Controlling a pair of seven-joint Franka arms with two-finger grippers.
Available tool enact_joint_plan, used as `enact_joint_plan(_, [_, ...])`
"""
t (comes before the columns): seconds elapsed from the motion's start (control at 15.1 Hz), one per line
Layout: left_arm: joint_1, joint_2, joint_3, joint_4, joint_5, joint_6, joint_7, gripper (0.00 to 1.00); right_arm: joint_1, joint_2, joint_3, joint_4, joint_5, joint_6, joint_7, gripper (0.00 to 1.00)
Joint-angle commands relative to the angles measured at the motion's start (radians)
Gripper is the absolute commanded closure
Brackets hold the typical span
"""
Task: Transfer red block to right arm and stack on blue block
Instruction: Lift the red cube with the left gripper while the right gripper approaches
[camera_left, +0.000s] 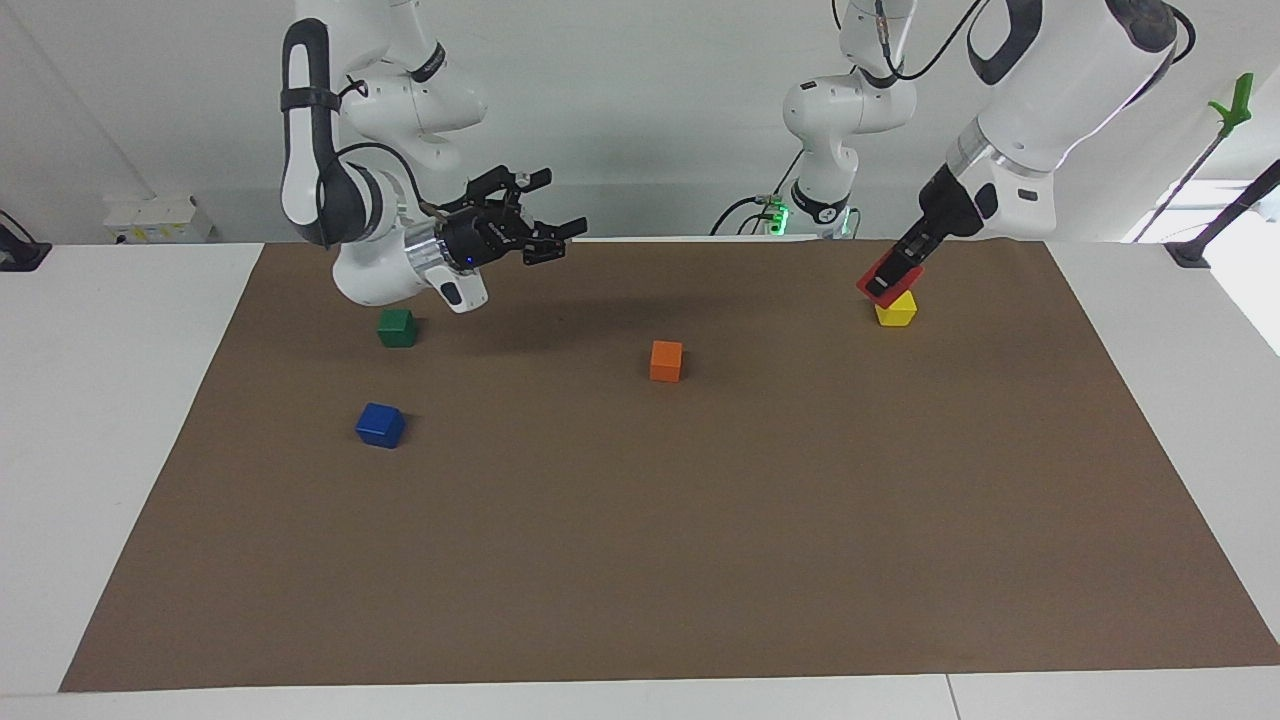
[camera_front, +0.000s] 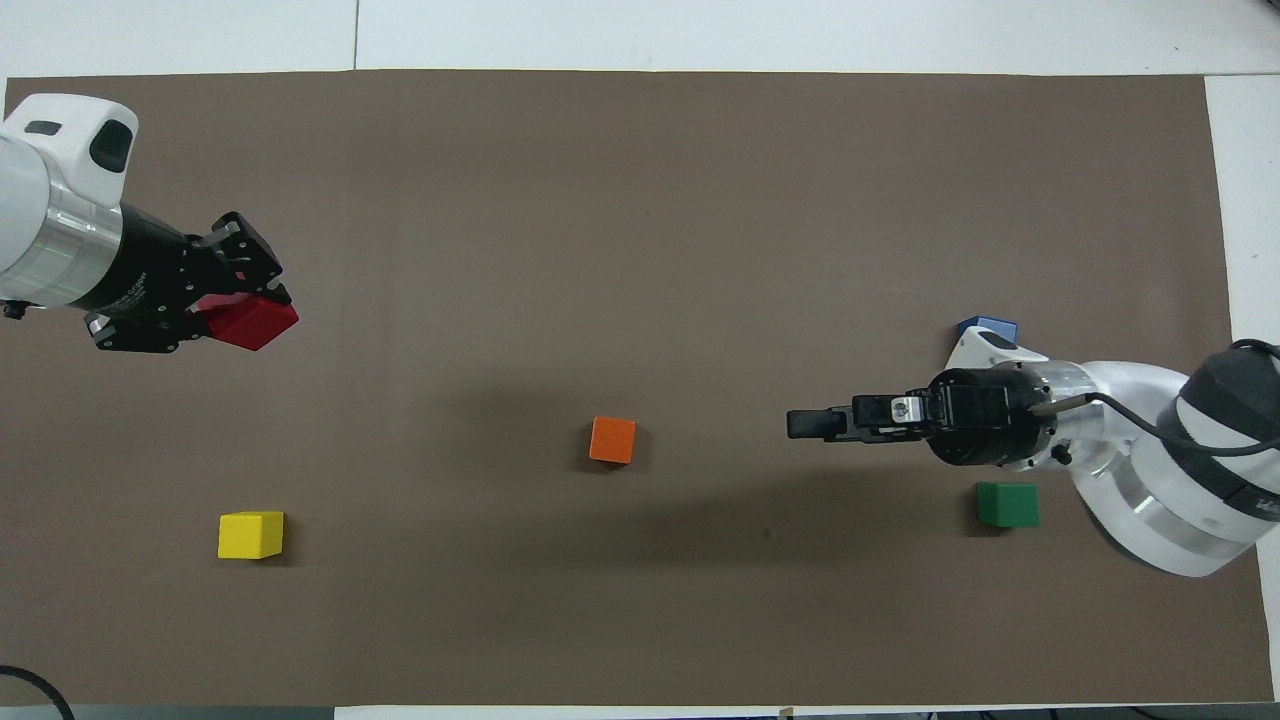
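One red block (camera_left: 884, 277) is up in the air, pinched in the closed left tool (camera_left: 890, 280) and tilted, over the brown mat toward the left arm's end of the surface (camera_left: 120, 420). Its target, the blue block (camera_left: 380, 425), sits on the mat toward the right arm's end, with a green block (camera_left: 396, 327) nearer to the robots. An orange block (camera_left: 666, 360) lies mid-mat.

The right tool (camera_left: 555, 238) is raised with its fingers spread wide and empty, pointing toward the middle.

The step in hand looks like the carry toward a mid-air handover. To do it well, the left arm should probably bring the cube to the middle with two free faces toward the other tool, level out the tilt, and let go only once the right fingers have closed on it.

From the facing view the cube seems to sit right on the yellow block (camera_left: 896, 310). The overhead view shows the red block (camera_front: 252, 322) well apart from the yellow block (camera_front: 250, 534), but hides most of the blue block (camera_front: 986, 327) under the right arm.
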Motion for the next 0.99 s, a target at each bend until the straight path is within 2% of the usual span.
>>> enact_joint_plan(0.0, [0.001, -0.085, -0.023, -0.01, -0.084, -0.063, -0.247, 1.0, 0.025, 0.045, -0.003, -0.012, 0.063, -0.074, -0.041, 0.0])
enact_joint_plan(0.13, [0.003, -0.142, -0.063, -0.021, -0.098, -0.051, -0.462, 1.0, 0.056, 0.085, -0.001, -0.014, 0.118, -0.134, -0.037, 0.0])
enact_joint_plan(0.26, [0.004, -0.174, -0.06, -0.032, -0.215, -0.044, -0.604, 1.0, 0.085, 0.142, 0.0, -0.008, 0.176, -0.195, -0.058, 0.0])
enact_joint_plan(0.53, [0.0, -0.214, -0.094, -0.1, -0.253, 0.031, -0.711, 1.0, 0.141, 0.171, 0.005, 0.012, 0.252, -0.217, -0.076, 0.0])
enact_joint_plan(0.73, [-0.046, -0.256, -0.1, -0.182, -0.253, 0.112, -0.775, 1.0, 0.188, 0.18, 0.005, 0.034, 0.261, -0.092, -0.18, 0.0])
enact_joint_plan(0.93, [-0.052, -0.262, -0.102, -0.191, -0.253, 0.115, -0.791, 1.0, 0.249, 0.196, 0.005, 0.076, 0.267, 0.017, -0.213, 0.0])
